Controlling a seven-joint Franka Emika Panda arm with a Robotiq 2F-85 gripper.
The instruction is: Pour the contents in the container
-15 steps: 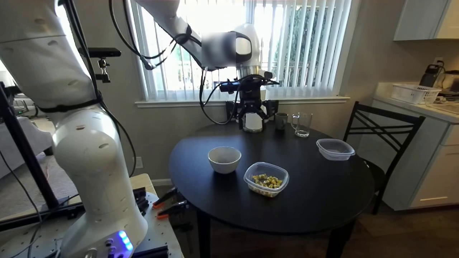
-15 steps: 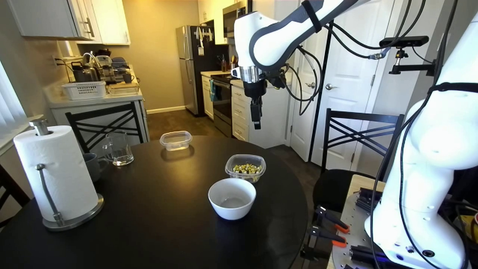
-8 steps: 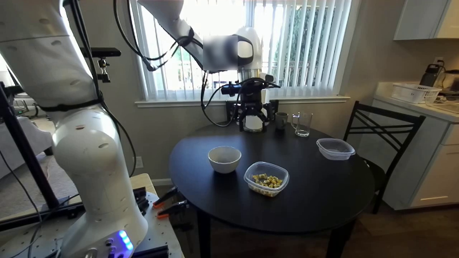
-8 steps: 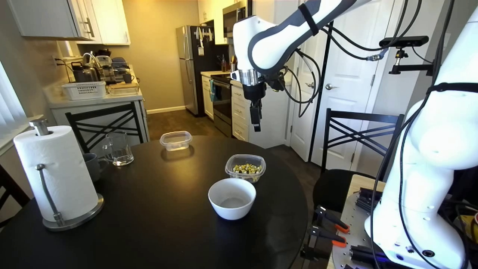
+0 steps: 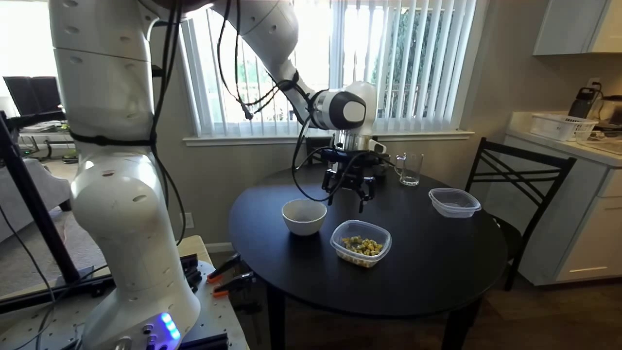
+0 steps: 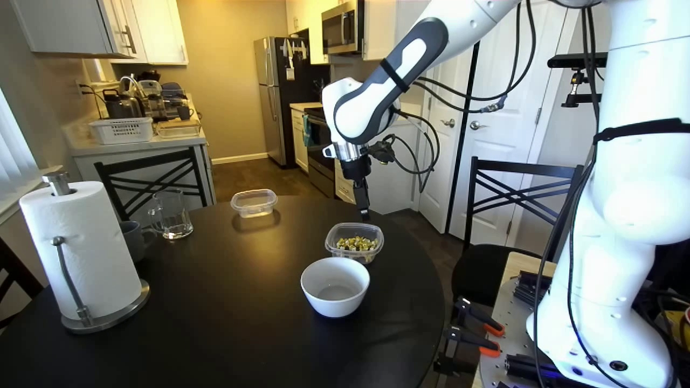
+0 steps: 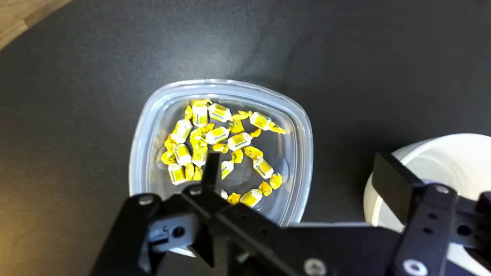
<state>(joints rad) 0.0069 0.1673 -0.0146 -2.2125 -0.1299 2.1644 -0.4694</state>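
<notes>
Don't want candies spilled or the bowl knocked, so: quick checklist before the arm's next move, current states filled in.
Gripper open, nothing between its jaws: ok.
Wrapped candies inside the candy tub, none seen outside: ok.
Candy tub upright, lid off: ok.
Grip on the candy tub: not ok, none yet.
White bowl upright, looks empty: ok.
Clearance to the bowl: cannot tell; one finger overlaps it in the wrist view.

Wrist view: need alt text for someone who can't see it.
Yellow-and-white wrapped candies lie in a clear plastic tub, squarish with rounded corners, on a dark table, seen from above. Black jaws stand open at the bottom, one overlapping the tub in the picture, the other a white bowl cut off at the right edge.
</notes>
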